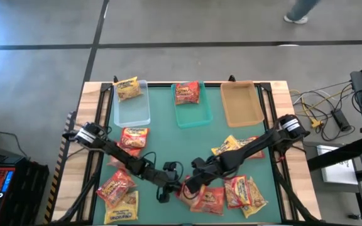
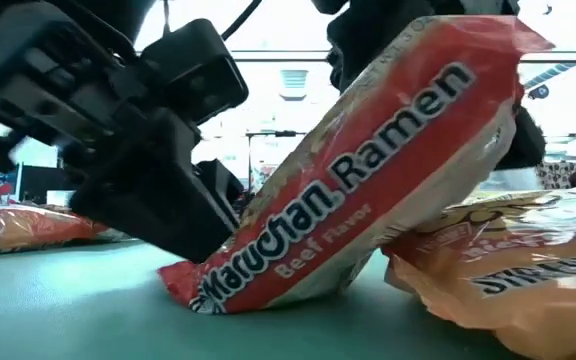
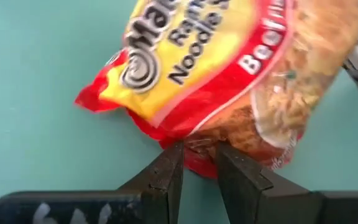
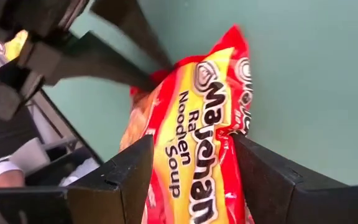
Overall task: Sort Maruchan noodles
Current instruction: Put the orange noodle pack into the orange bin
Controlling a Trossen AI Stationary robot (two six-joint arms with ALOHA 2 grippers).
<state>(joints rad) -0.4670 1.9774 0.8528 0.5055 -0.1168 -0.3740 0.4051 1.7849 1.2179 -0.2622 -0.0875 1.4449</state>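
A red Maruchan beef noodle packet [image 2: 368, 190] stands tilted near the table's front middle [image 1: 182, 188], and only my left gripper is shut on it. My left gripper [image 3: 197, 158] comes from the left [image 1: 167, 179], low at the packet's lower part. My right gripper [image 4: 191, 149] comes from the right [image 1: 191, 183] and is at the packet's raised end. More noodle packets lie loose on the teal mat: four at left [image 1: 115, 185] and several at front right [image 1: 247, 191]. My left gripper pinches the packet's crimped red edge [image 3: 194, 149] between its two fingertips. It slants down from the table's left. My right gripper has the packet between its two fingers [image 4: 135, 171], one on either side of the raised end [image 4: 194, 124], slanting down from the right. The packet is tilted, with its lower end [image 2: 198, 285] on the mat.
Three trays stand in a row at the far edge: a clear one [image 1: 132, 112] with a yellow packet, a teal one [image 1: 193, 116] with a red packet, and a tan one [image 1: 241, 103]. An orange-yellow packet [image 2: 508, 270] lies right beside the held one.
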